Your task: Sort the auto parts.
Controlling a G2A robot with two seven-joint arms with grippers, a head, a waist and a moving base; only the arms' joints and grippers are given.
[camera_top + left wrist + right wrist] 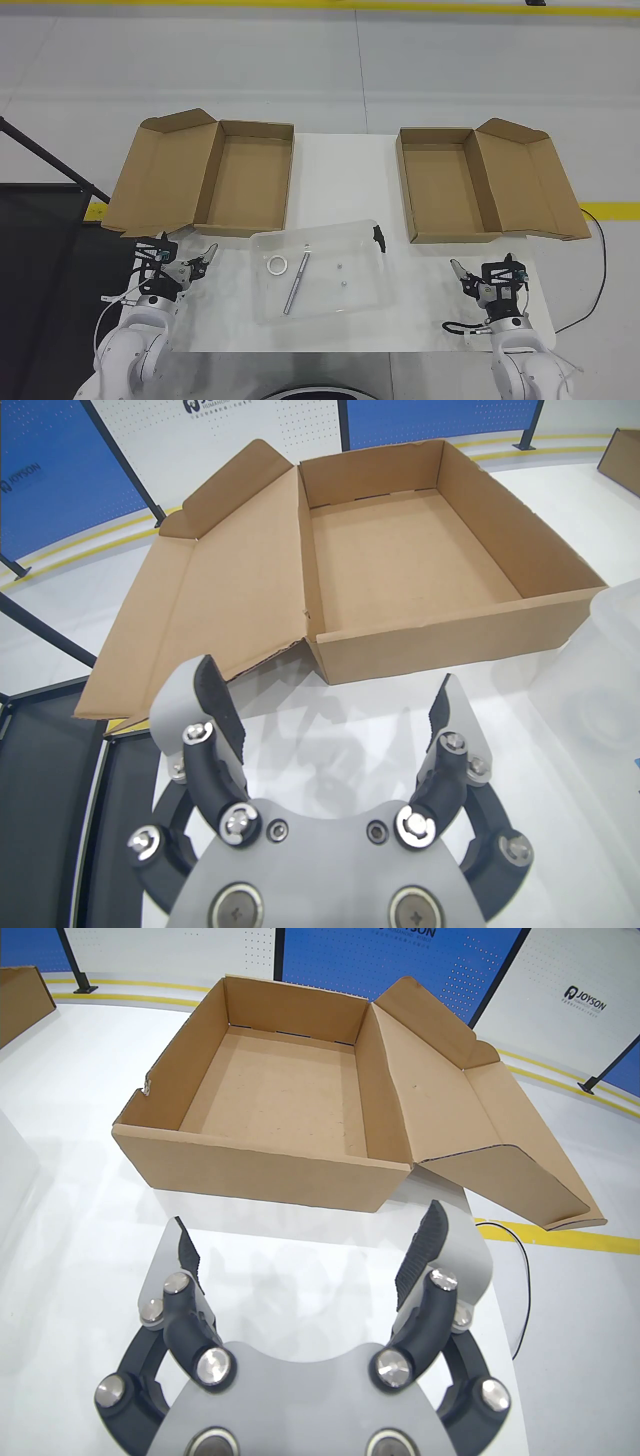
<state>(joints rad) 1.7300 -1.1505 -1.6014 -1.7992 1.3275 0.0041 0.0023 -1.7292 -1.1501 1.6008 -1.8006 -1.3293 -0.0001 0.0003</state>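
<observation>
A white table (345,180) carried two open cardboard boxes. The left box (250,185) sat on the table's left side with its lid flap folded out past the table edge. The right box (445,190) sat on the right side, its flap spread out the opposite way. Both boxes were bare inside.

Between them, nearer the robot, lay a clear plastic tray (350,300) that held the auto parts. The longest was a slim metal rod (295,283), lying left of the tray's middle and running roughly front to back. Just to its left, toward the far edge, sat a white ring (277,264). A small black part (379,237) sat at the tray's far right corner; whether it was inside the wall or on the rim could not be told. Two tiny pale bits (342,266) lay right of the rod, too small to identify.

The left gripper (327,680) hung over the table's near left corner, in front of the left box and beside the tray. Its jaws were spread wide with nothing between them. The right gripper (306,1215) hung over the near right part of the table in front of the right box, equally wide apart and holding nothing.
</observation>
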